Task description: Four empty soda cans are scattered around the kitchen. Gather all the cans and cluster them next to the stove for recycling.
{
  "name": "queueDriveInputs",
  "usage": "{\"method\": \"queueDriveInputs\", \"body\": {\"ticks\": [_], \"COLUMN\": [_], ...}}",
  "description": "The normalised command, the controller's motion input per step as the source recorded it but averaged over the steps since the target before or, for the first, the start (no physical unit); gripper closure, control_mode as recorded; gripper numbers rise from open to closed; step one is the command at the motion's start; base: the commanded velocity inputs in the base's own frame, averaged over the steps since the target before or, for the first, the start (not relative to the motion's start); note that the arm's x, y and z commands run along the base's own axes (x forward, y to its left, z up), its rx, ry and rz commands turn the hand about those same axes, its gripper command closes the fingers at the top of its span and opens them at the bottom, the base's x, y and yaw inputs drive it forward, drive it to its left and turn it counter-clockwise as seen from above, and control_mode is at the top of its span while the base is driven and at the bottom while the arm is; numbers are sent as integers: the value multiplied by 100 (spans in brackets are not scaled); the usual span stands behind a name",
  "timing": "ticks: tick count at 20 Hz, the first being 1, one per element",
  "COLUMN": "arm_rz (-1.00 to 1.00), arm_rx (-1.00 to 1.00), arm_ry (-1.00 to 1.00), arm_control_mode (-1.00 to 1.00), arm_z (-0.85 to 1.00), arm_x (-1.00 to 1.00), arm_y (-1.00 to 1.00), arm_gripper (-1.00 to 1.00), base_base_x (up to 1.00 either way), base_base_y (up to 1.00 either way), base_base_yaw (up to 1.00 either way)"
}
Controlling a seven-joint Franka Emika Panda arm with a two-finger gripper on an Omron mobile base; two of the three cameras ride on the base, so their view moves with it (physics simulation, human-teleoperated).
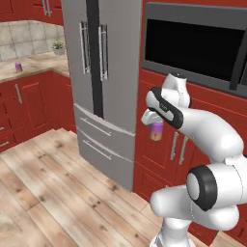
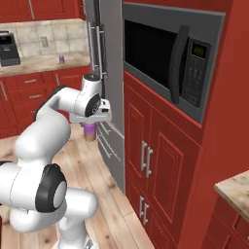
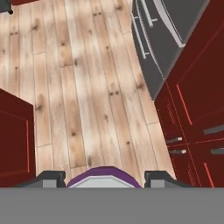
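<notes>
My gripper (image 1: 156, 124) is shut on a purple soda can (image 1: 157, 131), gripping it near its silvery top so it hangs upright above the wooden floor. From the right base the same can (image 2: 90, 131) sits under the gripper (image 2: 91, 123), just in front of the fridge. In the hand view the can's top (image 3: 104, 179) lies between the two fingertips (image 3: 52, 177). A second purple can (image 1: 18, 66) stands on the far beige counter (image 1: 34, 65); it is also seen as the small can (image 2: 62, 59) by the tiled wall. The stove is out of view.
A steel fridge (image 1: 103, 72) stands just beyond the hand, and a built-in microwave (image 2: 165, 53) sits over red cabinet doors (image 2: 146, 160) to its right. A dark boxy appliance (image 2: 8, 48) and a small plant (image 1: 59, 47) are on the far counter. Open wooden floor (image 1: 48, 183) stretches left.
</notes>
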Motion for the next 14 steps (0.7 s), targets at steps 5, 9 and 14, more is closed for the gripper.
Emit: {"method": "queueDriveInputs", "body": {"ticks": [5,9,14], "arm_rz": [0,0,0], "arm_rx": [0,0,0], "arm_ry": [0,0,0], "arm_control_mode": [100,100,100], "arm_z": [0,0,0], "arm_x": [0,0,0], "arm_y": [0,0,0], "arm_gripper": [100,100,100], "base_base_x": [-11,-6,22], "base_base_y": [3,3,0], "base_base_yaw": [31,28,16]}}
